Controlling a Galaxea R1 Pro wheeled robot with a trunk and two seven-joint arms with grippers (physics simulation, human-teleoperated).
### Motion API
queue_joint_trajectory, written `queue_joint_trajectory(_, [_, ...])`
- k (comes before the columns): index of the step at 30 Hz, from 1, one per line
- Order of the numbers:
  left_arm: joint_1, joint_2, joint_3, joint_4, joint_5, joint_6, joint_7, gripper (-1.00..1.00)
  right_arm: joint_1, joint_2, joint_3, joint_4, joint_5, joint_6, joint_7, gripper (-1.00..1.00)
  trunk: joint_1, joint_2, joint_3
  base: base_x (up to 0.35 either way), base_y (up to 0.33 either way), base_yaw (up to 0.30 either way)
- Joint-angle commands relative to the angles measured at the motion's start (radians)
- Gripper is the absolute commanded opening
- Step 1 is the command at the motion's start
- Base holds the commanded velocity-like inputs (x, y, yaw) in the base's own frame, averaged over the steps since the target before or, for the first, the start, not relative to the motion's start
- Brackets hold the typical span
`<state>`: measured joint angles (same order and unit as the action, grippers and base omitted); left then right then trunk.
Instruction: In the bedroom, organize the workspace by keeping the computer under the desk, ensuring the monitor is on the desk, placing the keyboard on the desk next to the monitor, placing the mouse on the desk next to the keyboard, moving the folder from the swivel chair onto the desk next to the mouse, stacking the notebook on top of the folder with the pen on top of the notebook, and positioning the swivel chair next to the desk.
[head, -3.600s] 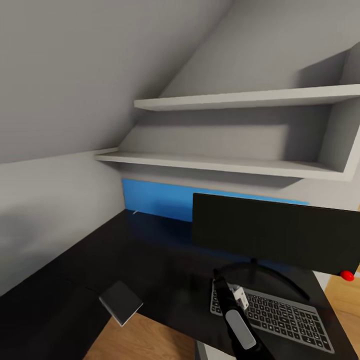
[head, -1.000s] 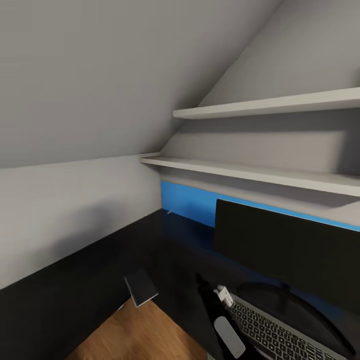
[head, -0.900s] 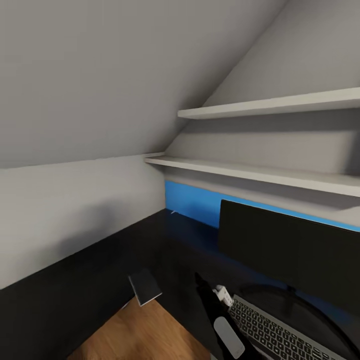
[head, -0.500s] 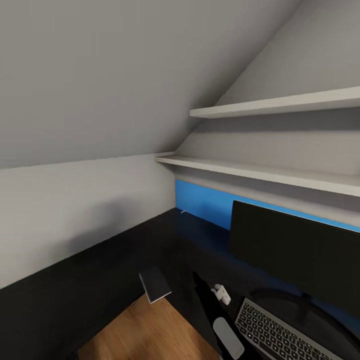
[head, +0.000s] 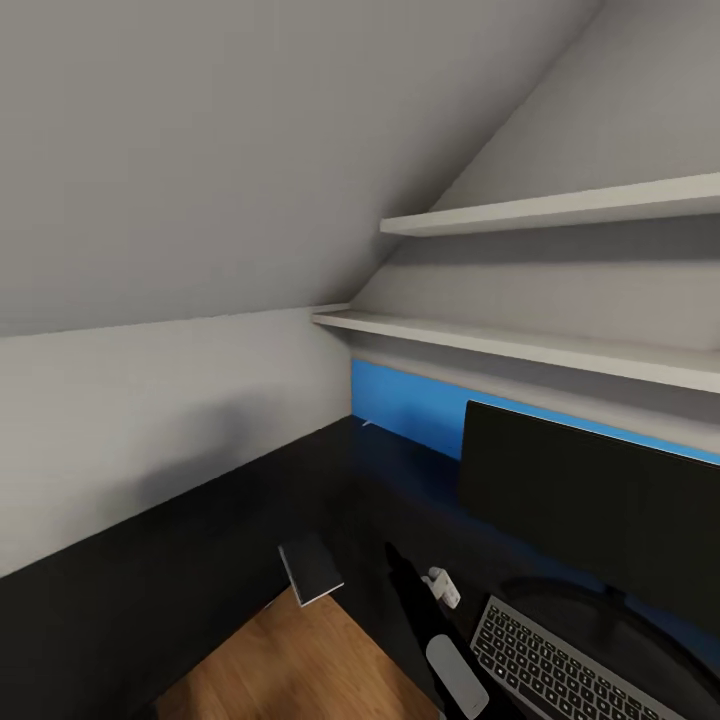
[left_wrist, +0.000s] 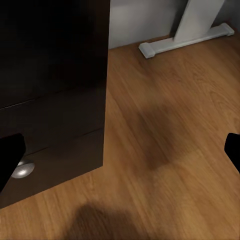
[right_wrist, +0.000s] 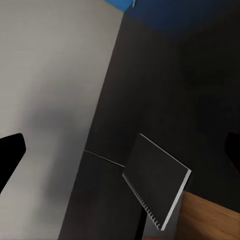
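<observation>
The notebook (head: 311, 568) lies on the black tabletop (head: 200, 560) at the inner corner edge, partly overhanging the wooden floor (head: 290, 665); the monitor (head: 590, 510) and keyboard (head: 560, 670) stand well to its right. The right gripper (right_wrist: 120, 155) hangs above the notebook, fingers spread and empty. The left gripper (left_wrist: 120, 160) is likewise spread, low beside the drawer unit (left_wrist: 52, 100). Recommended: descend squarely over the overhanging edge and pinch the cover without pushing it off.
</observation>
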<state>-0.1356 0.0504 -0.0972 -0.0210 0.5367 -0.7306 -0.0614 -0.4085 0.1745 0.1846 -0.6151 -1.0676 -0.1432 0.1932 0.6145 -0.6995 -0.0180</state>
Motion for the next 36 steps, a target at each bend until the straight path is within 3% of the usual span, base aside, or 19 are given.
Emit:
queue_joint_trajectory(1, [-0.001, 0.000, -0.007, 0.001, 0.011, -0.003, -0.006, 1.00, -0.001, 0.000, 0.003, 0.002, -0.011, -0.005, 0.005, 1.00, 0.000, -0.001, -0.002, 0.000, 0.000, 0.001])
queue_joint_trajectory(26, [-0.001, 0.000, -0.007, 0.001, 0.011, -0.003, -0.006, 1.00, -0.001, 0.000, 0.003, 0.018, -0.011, -0.006, 0.039, 1.00, 0.000, -0.001, -0.002, 0.000, 0.000, 0.004])
queue_joint_trajectory(36, [-0.001, 0.000, -0.007, 0.001, 0.011, -0.003, -0.006, 1.00, -0.001, 0.000, 0.003, 0.036, -0.011, -0.008, 0.038, 1.00, 0.000, -0.001, 0.004, 0.000, 0.000, 0.178])
